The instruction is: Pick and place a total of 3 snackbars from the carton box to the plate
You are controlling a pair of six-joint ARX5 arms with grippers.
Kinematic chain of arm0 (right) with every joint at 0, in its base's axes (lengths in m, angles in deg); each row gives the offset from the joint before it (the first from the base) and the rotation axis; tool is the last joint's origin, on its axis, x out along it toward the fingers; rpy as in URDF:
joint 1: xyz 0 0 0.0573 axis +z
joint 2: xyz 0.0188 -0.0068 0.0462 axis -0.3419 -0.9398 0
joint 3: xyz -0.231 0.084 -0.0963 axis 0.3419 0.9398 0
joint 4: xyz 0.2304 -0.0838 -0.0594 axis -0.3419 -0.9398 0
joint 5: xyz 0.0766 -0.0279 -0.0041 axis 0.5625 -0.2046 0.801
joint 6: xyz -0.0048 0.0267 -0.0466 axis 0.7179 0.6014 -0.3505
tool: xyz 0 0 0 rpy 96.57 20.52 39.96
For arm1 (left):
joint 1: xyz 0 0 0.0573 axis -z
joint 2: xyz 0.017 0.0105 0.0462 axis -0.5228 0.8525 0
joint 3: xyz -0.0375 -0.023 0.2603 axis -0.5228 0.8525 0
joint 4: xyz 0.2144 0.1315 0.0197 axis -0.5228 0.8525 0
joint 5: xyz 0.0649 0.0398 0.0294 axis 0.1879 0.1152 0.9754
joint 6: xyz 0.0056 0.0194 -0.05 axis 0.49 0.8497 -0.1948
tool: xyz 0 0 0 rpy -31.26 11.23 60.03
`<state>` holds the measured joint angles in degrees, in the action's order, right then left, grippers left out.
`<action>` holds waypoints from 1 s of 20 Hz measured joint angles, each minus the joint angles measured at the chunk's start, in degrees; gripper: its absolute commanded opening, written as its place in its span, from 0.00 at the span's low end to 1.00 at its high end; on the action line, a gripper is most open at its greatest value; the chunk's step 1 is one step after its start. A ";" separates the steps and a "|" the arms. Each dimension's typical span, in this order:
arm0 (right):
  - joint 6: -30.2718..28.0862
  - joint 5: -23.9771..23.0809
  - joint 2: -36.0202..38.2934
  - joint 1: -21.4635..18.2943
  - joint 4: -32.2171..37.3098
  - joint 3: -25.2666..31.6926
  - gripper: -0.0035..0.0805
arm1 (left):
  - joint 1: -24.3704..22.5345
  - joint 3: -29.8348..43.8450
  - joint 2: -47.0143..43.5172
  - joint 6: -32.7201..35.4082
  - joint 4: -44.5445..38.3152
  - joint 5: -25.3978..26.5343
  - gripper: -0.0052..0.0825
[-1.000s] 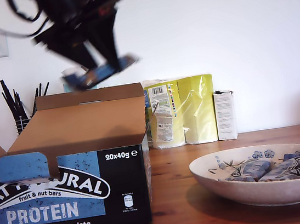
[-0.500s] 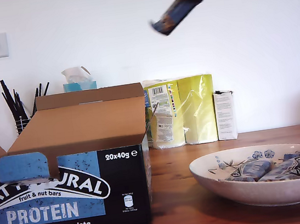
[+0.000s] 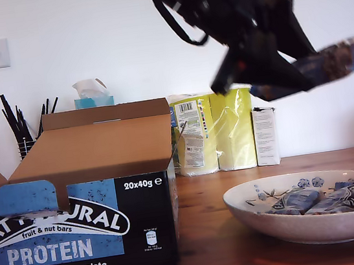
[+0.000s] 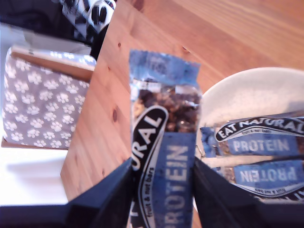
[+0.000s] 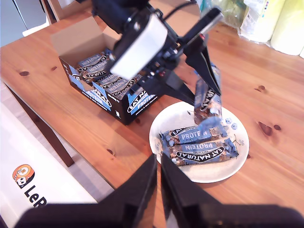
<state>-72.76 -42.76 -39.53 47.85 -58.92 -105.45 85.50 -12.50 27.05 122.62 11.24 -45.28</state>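
The wooden surface carries the carton box at the exterior view's left and the plate at the exterior view's right. The carton box stands open, and in the second wrist view more snackbars are seen lying in rows inside it. Two snackbars already lie side by side in the plate, so two of the three placements are judged done.

The third snackbar is held in the air above the plate, clamped near its middle between the jaws of the first end effector, with one end pointing toward the exterior view's right. It has not yet been lowered or released; that descent and release are judged to be all that is left.

The second end effector is seen high above the surface's near edge, its fingers drawn almost together with nothing between them.
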 measured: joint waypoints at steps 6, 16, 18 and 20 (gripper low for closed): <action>-0.22 0.00 0.00 0.00 -0.37 0.00 0.03 | -0.13 0.00 1.81 -5.09 0.94 1.44 0.33; -1.51 0.00 0.00 0.00 0.70 0.00 0.03 | -0.07 -4.81 2.32 -13.88 10.27 -2.34 0.33; -1.51 0.00 0.00 0.00 1.60 0.00 0.03 | -0.07 -8.81 2.69 -14.64 11.30 -3.37 0.33; -1.51 0.02 0.00 0.00 1.84 0.00 0.03 | -0.07 -10.08 2.75 -14.69 12.09 -3.91 0.33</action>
<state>-74.27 -42.74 -39.53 47.85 -57.08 -105.45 85.43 -22.58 29.80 107.93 23.32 -49.19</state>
